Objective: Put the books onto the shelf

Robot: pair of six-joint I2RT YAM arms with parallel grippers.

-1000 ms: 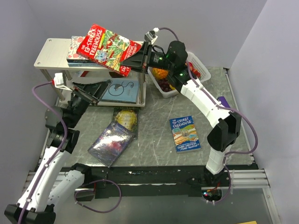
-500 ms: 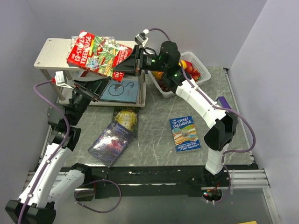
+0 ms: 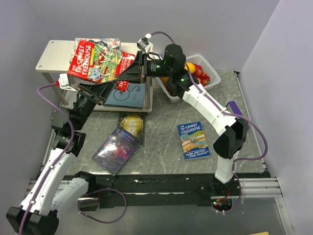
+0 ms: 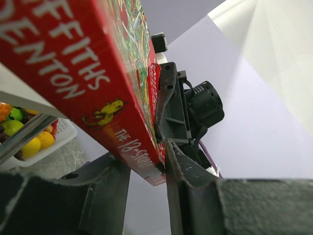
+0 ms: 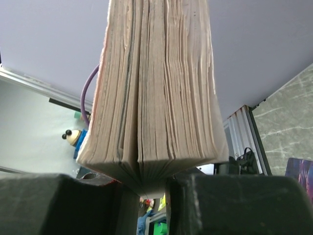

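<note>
Red Treehouse book (image 3: 98, 61) shifted left over shelf (image 3: 54, 56), three books (image 3: 117, 149) on table (image 3: 164, 115)

Red book (image 3: 95, 59): has swung left, from over the right half of the shelf (image 3: 53, 55) to lying over the middle of its top board. Its title edge has turned from slanted to nearly upright, and it now hides most of the book under it.
Right tool (image 3: 133, 68): has travelled left with the book it grips, the arm stretched further across.
Left tool (image 3: 94, 89): has barely moved and is now at the red book's near edge. The book's corner now sits between its fingers (image 4: 188, 196); a firm grip cannot be told.
</note>
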